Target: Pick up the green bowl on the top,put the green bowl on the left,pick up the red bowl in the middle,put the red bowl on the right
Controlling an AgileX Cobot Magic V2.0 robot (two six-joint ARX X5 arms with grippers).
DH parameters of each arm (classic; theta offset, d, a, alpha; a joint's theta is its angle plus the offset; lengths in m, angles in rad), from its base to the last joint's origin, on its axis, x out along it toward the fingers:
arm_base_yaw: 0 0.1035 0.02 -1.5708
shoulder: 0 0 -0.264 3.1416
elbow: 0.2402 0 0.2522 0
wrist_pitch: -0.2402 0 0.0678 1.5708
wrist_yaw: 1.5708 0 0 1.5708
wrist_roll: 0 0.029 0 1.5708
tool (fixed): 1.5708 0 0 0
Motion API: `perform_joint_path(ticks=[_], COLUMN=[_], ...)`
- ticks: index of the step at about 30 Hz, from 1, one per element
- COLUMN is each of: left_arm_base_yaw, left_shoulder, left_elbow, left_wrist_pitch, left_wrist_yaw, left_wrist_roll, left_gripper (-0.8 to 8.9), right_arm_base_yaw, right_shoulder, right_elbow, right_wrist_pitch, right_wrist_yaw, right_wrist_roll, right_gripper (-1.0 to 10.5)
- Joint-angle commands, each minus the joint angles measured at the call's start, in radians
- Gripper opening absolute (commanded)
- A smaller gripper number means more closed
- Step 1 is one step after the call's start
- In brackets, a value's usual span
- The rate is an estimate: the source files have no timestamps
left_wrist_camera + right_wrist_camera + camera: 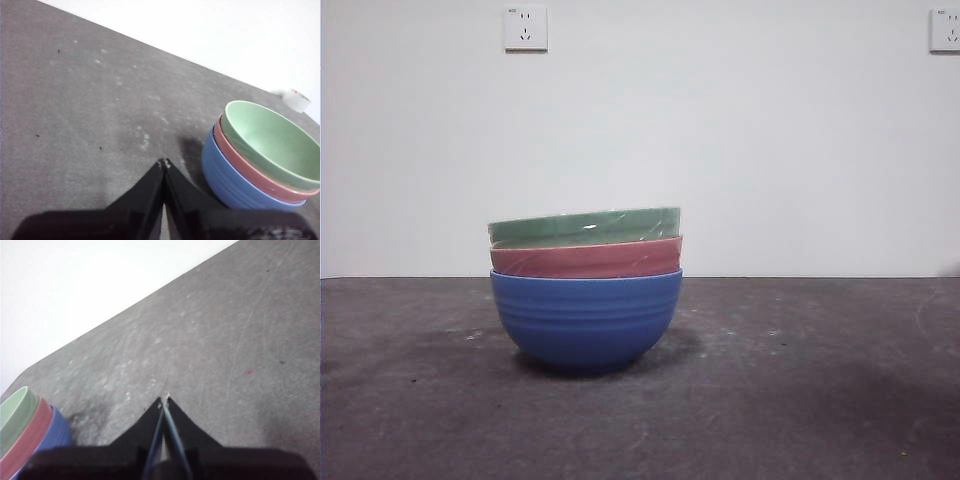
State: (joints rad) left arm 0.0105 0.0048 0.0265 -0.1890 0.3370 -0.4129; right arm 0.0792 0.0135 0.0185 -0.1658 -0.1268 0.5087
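the green bowl sits nested atop the red bowl, beside the closed left gripper; the right gripper is closed too.

No text or label can be read.

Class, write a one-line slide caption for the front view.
Glossy sage-green ribbed bowl nested atop pinkish-red ribbed bowl inside blue ribbed bowl on dark grey table.

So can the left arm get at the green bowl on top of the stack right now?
Probably yes. The green bowl sits topmost, nested in the red bowl, with its rim exposed and nothing over it. The left gripper is beside the stack, jaws shut, so it would need to open first.
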Motion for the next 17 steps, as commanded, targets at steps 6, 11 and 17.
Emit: perform_joint_path(ticks=[6,11,17], left_arm_base_yaw=[0.002,0.002,0.002], left_shoulder=[0.052,0.165,0.344], left_elbow=[0.076,0.186,0.342], left_wrist_pitch=[-0.029,-0.041,-0.048], left_wrist_yaw=[0.008,0.006,0.045], left_wrist_roll=[-0.014,-0.004,0.065], left_gripper=[-0.06,-0.06,-0.06], right_arm_base_yaw=[0.0,0.0,0.0], right_shoulder=[0.093,0.217,0.392], right_elbow=[0.112,0.251,0.446], right_wrist_pitch=[-0.039,-0.085,-0.145], right_wrist_yaw=[-0.006,-0.006,-0.041], right_wrist_roll=[0.019,-0.022,-0.145], right_gripper=[-0.1,-0.1,-0.1])
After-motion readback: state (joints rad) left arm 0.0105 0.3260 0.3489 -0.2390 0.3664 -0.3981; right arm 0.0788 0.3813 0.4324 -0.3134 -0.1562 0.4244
